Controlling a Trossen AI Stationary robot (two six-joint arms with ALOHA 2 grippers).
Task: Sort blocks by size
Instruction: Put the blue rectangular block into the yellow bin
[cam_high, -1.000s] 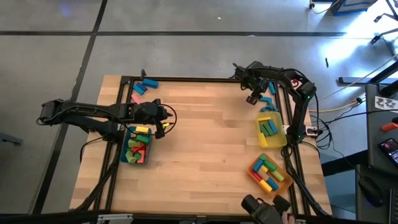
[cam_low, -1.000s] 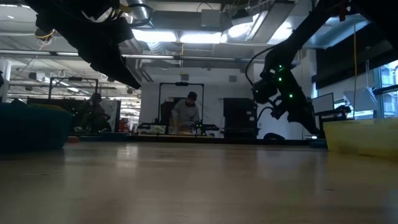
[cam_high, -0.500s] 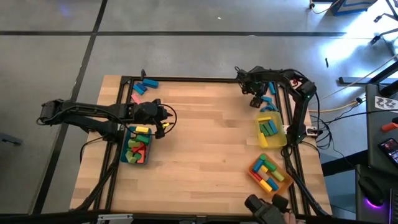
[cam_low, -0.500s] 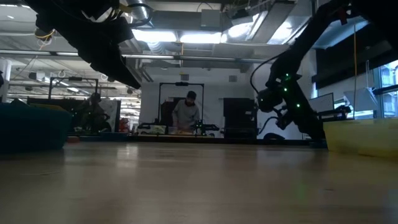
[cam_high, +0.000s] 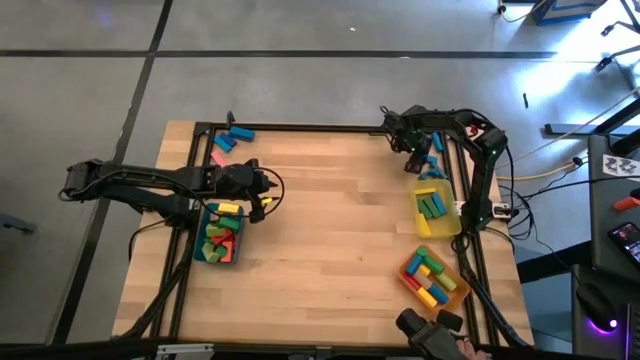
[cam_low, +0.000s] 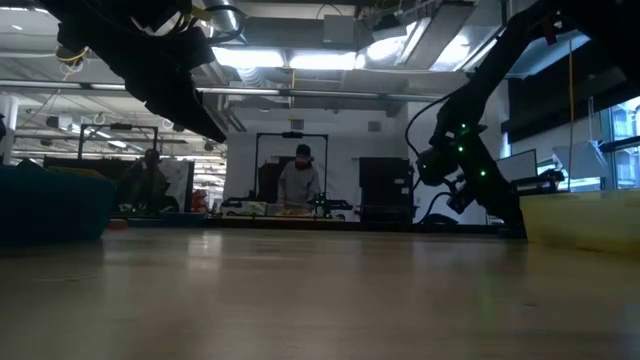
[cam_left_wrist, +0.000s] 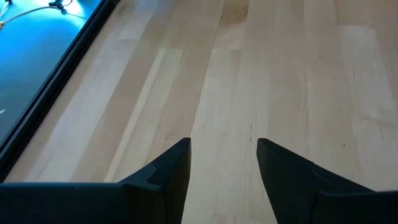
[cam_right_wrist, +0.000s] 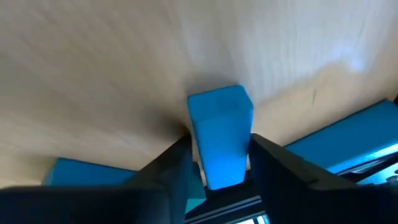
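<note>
Right pincer (cam_right_wrist: 217, 163) is down at the far right corner of the tabletop (cam_high: 330, 210), pinching a blue block (cam_right_wrist: 219, 134) between its fingers, the block's end against the wood. More blue blocks (cam_high: 432, 165) lie just beside it. Left pincer (cam_left_wrist: 222, 163) hovers spread and empty over bare wood, by the teal tray (cam_high: 203, 243) of mixed blocks. The yellow tray (cam_high: 452, 220) and orange tray (cam_high: 456, 295) sit along the right edge, both holding blocks.
</note>
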